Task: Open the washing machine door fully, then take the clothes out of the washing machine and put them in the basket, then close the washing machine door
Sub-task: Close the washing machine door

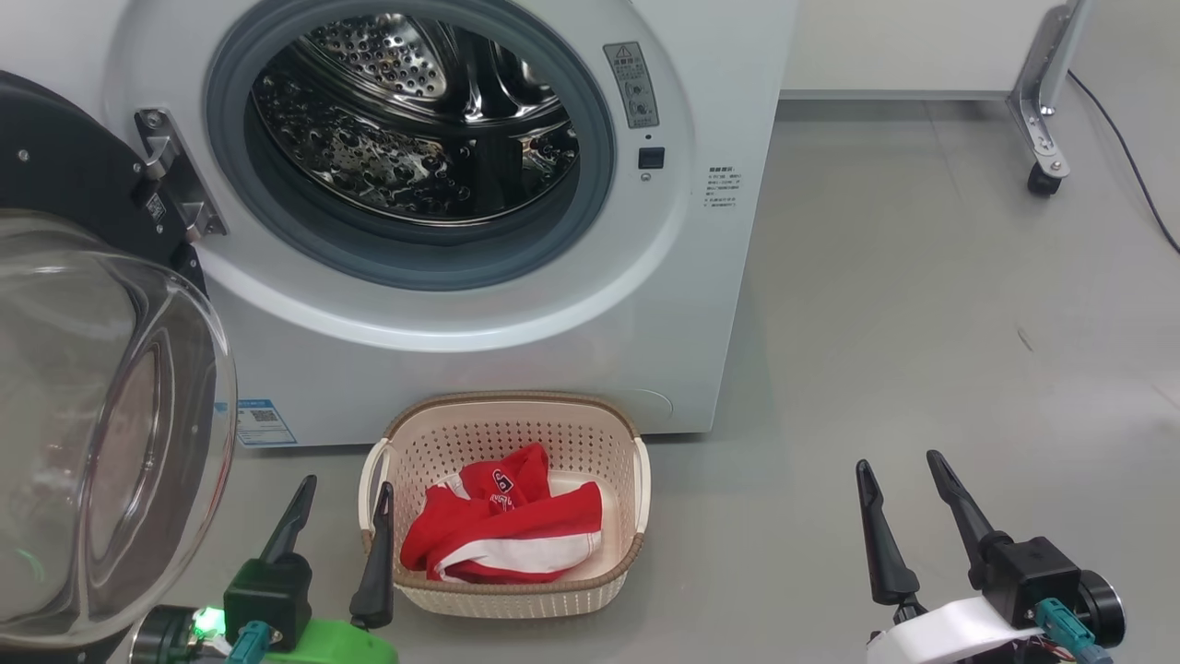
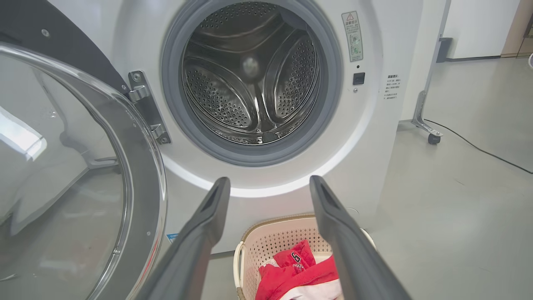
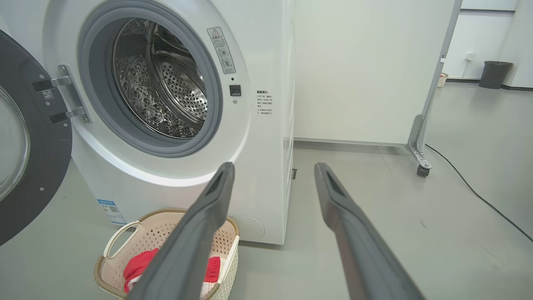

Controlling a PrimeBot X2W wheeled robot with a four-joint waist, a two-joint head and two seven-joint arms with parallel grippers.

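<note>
Red clothes [image 1: 502,530] in basket [image 1: 516,398] before washer [image 1: 701,304], door [image 1: 64,157] swung wide, my left gripper [image 1: 347,483], right gripper [image 1: 898,459] spread, empty.

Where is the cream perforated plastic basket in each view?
Head view: cream perforated plastic basket, bottom centre.
Left wrist view: basket bottom centre, cut off.
Right wrist view: basket bottom left.
Shared landmark: small blue label sticker on the white washing machine, left of it.

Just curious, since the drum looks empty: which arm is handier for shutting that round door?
Left, probably. The washing machine door hangs open on the robot's left, right beside the open left claw. The right claw, also open, sits past the basket, farther away.
</note>
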